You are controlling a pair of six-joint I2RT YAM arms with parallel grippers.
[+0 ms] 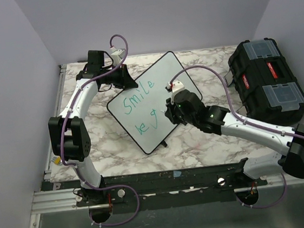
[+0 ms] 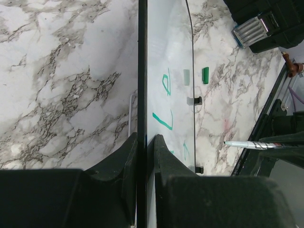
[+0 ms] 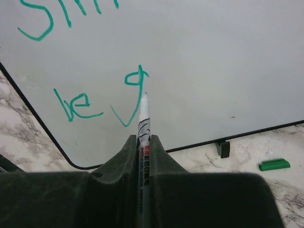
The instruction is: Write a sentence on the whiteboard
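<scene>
Writing on calls for light, even pressure: the right fingers (image 3: pixel 118 164) pinch the marker (image 3: pixel 143 118), tip beside the "g" of the sentence (image 1: pixel 138 100), and the left fingers (image 2: pixel 124 161) pinch the edge of the whiteboard (image 1: pixel 162 85), which lies askew mid-table (image 1: pixel 198 142).

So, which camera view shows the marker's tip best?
Right wrist: the marker lies central, tip beside the green g. Left wrist shows it small, at the right edge. The top view hardly shows it.
</scene>
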